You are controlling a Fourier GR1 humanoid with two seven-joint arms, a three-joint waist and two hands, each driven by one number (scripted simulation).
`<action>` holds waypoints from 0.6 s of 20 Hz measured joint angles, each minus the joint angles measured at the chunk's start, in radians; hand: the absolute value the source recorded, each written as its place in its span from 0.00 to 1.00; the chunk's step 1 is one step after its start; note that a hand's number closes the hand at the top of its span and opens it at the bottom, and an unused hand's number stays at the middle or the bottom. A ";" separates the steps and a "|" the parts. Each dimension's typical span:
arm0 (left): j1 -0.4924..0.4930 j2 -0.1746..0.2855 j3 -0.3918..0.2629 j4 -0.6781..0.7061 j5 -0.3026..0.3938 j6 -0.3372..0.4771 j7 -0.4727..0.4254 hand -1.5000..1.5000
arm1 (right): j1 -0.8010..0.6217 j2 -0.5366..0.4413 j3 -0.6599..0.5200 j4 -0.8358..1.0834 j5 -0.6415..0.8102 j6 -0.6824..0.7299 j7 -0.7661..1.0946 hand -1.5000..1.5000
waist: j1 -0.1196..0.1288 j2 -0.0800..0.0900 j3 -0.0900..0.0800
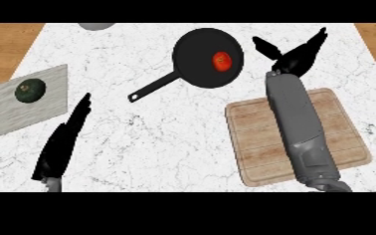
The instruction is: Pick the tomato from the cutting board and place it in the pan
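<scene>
Right hand (295, 58) sits just right of the pan (195, 55), fingers spread wide and straight with the thumb splayed toward the pan rim. It holds nothing and is not touching the pan. Its grey forearm runs down from there across the cutting board (253, 129).

Tomato (222, 59) is inside the pan, right of centre, on the side nearest the right hand. The pan is black, with its handle pointing down-left from the bowl.

The cutting board lies below and right of the pan, apart from it, with only the forearm over it.

Left hand (64, 137) is well down-left of the pan, past the handle tip, fingers straight, holding nothing, resting near the lower edge.

Far left of the pan a grey mat (44, 112) carries a dark green round vegetable (30, 90).

All on the white marbled counter (147, 139).
</scene>
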 measured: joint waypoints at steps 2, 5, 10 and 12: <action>-0.003 0.003 0.014 -0.007 0.008 -0.004 0.019 0.50 | 0.064 0.003 0.044 -0.041 -0.042 0.003 -0.033 0.00 | -0.013 -0.006 -0.001; 0.018 0.000 0.025 0.003 0.004 0.001 -0.002 0.50 | 0.185 0.005 0.119 -0.139 -0.088 0.015 -0.062 0.00 | -0.028 -0.013 -0.001; 0.030 -0.004 0.033 -0.022 -0.003 0.007 0.020 0.50 | 0.415 0.007 0.252 -0.370 -0.112 0.044 -0.021 0.00 | -0.048 -0.020 -0.002; 0.040 -0.001 0.039 -0.030 -0.003 0.003 0.026 0.50 | 0.503 0.000 0.294 -0.478 -0.087 0.072 0.033 0.00 | -0.052 -0.021 -0.003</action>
